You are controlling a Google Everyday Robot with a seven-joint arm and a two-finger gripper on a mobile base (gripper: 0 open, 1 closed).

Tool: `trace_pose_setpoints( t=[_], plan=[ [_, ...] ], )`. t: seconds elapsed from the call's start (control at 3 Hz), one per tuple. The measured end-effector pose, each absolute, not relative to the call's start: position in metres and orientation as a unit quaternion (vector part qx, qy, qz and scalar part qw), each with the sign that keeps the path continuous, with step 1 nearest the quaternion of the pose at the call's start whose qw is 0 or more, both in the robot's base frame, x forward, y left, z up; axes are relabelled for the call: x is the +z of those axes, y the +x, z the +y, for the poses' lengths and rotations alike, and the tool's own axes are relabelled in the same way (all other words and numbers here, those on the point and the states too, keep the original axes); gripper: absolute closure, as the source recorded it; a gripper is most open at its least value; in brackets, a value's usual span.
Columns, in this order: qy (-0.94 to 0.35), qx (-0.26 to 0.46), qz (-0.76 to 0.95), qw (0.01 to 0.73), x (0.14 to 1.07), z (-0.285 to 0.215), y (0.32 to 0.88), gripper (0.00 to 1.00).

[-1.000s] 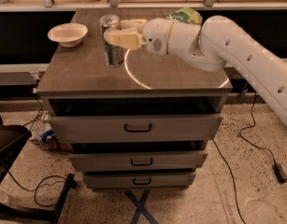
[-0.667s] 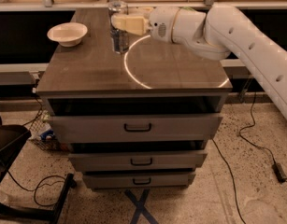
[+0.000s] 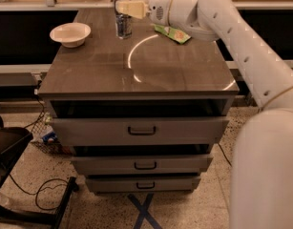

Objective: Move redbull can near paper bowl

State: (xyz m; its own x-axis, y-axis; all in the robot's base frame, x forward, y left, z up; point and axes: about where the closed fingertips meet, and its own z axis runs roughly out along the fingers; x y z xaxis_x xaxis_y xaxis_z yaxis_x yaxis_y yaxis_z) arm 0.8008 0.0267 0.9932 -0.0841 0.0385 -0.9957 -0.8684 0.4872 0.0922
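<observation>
The redbull can [image 3: 122, 19] is a slim silver can, upright at the far middle of the cabinet top [image 3: 136, 75]. My gripper [image 3: 128, 7] reaches in from the right, and its cream fingers [image 3: 134, 8] are closed around the can's upper part. I cannot tell whether the can's base touches the top. The paper bowl [image 3: 69, 34] is a shallow white bowl at the far left of the top, about a bowl's width to the left of the can and a little nearer to the camera.
A green snack bag [image 3: 172, 33] lies on the top just right of the can, under my arm [image 3: 217, 18]. The cabinet has three drawers [image 3: 141, 130] in front. A dark chair base [image 3: 12, 175] and cables lie on the floor at the left.
My gripper has moved the can from the middle of the top toward the far edge, away from the camera. The bowl has not moved.
</observation>
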Motion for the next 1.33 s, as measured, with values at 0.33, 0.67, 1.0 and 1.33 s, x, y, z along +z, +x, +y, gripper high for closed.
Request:
trace_pose_setpoints(
  t=[0.33,0.67,1.0,1.33],
  plan=[
    [-0.341,0.355,0.631,0.600,0.986,0.046,0.859,1.00],
    [-0.330,0.344,0.620,0.624,0.995,0.055,0.889,1.00],
    [-0.318,0.339,0.610,0.642,0.999,0.071,0.909,1.00],
    [-0.308,0.315,0.619,0.650,0.988,0.082,0.925,1.00]
  ],
)
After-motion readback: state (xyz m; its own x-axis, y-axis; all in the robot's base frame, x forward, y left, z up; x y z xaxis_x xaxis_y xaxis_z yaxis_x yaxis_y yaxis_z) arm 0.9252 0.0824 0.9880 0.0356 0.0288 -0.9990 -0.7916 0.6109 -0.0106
